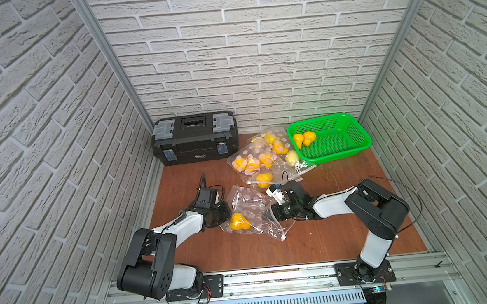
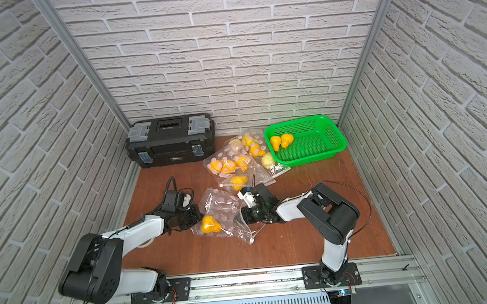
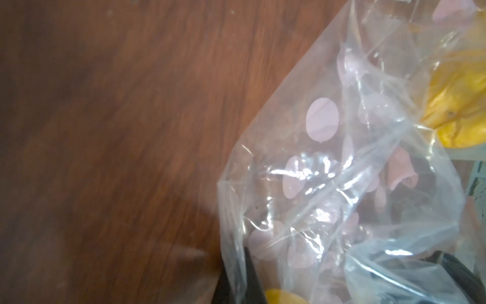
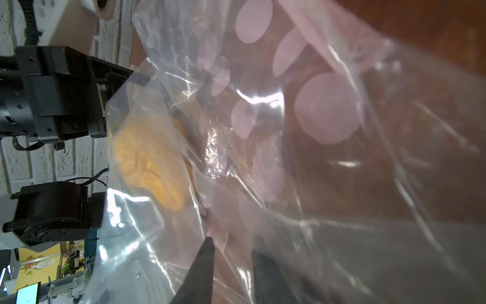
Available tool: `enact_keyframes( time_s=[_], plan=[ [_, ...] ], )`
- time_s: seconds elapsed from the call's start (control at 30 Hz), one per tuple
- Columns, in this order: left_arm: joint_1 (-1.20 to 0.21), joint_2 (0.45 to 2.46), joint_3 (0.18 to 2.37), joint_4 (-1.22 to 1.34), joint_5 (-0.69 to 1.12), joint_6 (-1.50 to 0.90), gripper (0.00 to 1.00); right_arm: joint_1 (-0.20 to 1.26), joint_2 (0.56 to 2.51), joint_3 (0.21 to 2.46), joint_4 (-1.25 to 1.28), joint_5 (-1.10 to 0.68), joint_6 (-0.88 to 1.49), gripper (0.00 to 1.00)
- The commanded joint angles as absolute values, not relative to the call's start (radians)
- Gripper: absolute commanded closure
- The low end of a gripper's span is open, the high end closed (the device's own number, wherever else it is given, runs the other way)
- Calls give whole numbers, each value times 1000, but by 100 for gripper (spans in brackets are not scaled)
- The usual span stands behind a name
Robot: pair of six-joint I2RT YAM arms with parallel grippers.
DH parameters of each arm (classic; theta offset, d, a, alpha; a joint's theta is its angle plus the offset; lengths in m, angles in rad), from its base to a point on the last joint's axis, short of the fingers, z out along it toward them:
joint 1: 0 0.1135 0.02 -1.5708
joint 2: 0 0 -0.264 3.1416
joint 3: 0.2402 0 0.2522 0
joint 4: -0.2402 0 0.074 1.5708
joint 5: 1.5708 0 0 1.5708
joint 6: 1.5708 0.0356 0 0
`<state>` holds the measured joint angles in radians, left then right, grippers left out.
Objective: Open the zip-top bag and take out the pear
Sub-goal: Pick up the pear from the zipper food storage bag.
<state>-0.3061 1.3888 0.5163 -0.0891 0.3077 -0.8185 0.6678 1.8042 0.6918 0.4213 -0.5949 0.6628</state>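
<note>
The zip-top bag (image 1: 250, 204) is pinched by the left gripper (image 1: 223, 219) beside the pear (image 1: 239, 222); opposite, the right gripper (image 4: 231, 247) is narrowly parted.

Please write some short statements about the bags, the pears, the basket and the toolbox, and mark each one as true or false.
1. Two loose pears lie in the green basket. True.
2. The black toolbox stands open. False: its lid is down.
3. The pear between the two arms is inside a zip-top bag. True.
4. The green basket stands at the front, by the arm bases. False: it is in the far right corner.
5. The other filled bags lie between the toolbox and the basket. True.
6. The pear in the zip-top bag is green. False: it is yellow-orange.
</note>
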Motion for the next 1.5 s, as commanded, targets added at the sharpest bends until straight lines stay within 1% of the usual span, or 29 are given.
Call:
enact_keyframes(
  time_s=[0.0,0.1,0.2,0.27,0.3,0.37,0.43,0.53,0.6,0.87,1.07,1.13,1.27,1.43,1.47],
  plan=[
    [-321,1430,526,-72,321,-807,100,721,1830,720,596,-553,660,73],
    [-332,1451,536,-67,328,-804,100,767,1853,755,578,-496,605,76],
    [-340,1468,540,-58,331,-804,100,799,1866,787,508,-355,585,84],
    [-344,1476,541,-51,332,-804,100,829,1868,800,470,-235,575,88],
    [-346,1482,543,-48,335,-805,100,840,1874,811,461,-210,568,89],
    [-354,1492,546,-39,338,-807,100,862,1905,850,457,-216,555,89],
    [-359,1500,552,-35,341,-810,100,873,1933,878,473,-262,559,89],
    [-370,1503,560,-40,329,-816,100,880,1912,837,594,-268,607,89],
    [-374,1502,558,-34,323,-823,100,880,1890,830,621,-272,619,89],
    [-386,1506,554,-24,305,-840,100,881,1773,804,614,-248,636,89],
    [-389,1508,555,-18,297,-847,100,907,1772,831,580,-285,624,87],
    [-389,1509,555,-17,298,-848,100,918,1765,829,551,-258,611,85],
    [-392,1506,549,-15,291,-853,100,924,1757,827,543,-263,599,79],
    [-392,1505,546,-15,287,-855,100,945,1763,851,513,-293,568,53],
    [-394,1505,546,-14,286,-856,100,949,1767,858,497,-293,556,50]
  ],
)
